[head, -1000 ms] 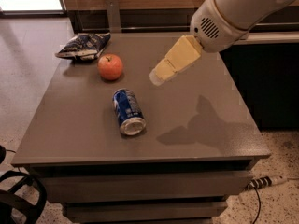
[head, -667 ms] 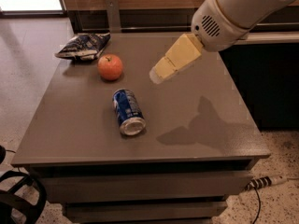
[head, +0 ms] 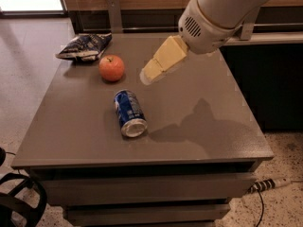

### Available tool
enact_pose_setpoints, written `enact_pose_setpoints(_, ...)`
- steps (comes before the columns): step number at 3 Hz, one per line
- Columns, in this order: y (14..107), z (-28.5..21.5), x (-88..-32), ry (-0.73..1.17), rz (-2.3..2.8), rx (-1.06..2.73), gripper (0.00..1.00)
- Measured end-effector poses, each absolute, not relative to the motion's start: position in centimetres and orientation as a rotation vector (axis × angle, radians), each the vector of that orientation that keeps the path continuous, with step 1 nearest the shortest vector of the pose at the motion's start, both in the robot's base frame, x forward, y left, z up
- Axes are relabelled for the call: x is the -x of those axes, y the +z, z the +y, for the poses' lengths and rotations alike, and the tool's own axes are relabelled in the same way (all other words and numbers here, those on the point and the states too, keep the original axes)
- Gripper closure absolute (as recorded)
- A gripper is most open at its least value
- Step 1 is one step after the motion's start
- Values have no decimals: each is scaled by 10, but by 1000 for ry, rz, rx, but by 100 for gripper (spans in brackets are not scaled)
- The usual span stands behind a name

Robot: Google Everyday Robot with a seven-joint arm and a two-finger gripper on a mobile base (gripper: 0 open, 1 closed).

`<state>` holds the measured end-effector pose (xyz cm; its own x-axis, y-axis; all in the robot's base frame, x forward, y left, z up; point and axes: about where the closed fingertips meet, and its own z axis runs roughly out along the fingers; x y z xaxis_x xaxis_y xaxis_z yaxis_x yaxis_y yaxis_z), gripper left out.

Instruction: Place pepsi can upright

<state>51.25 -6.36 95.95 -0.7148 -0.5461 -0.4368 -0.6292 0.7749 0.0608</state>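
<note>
**Can on its side, gripper clear above it: mind the roll**

The pepsi can (head: 129, 112) lies flat on the grey table (head: 213, 141), left of centre and toward the near edge. One silver end faces near and slightly right. The gripper (head: 149, 74) hangs in the air farther back and a little to the right of the can, well apart from it, angled down and to the left. It carries nothing, and you cannot tell from this view whether it is open or closed.

Your main risk is rolling. The can's long axis runs roughly far to near, so any sideways touch on the way down would likely send it left or right across the smooth top. A squeeze that lands off-centre on the curved wall could also pop the can out of the grip. The apple (head: 111, 68) sits just beyond the can on the far left, near your line of descent, and a low sweep could knock it rolling too. If you let go before the can's base is flat on the table, expect it to tip over again.

As for containers, you cannot see whether the can has been opened; if it has, turning it may spill. The snack bag (head: 84, 46) lies crumpled at the far left corner, and its contents are hidden.
</note>
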Motion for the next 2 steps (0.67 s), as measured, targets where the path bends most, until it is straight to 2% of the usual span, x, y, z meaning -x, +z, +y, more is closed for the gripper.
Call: enact_pose_setpoints(2, 921, -27, -522, 225, 2802, 717, 0)
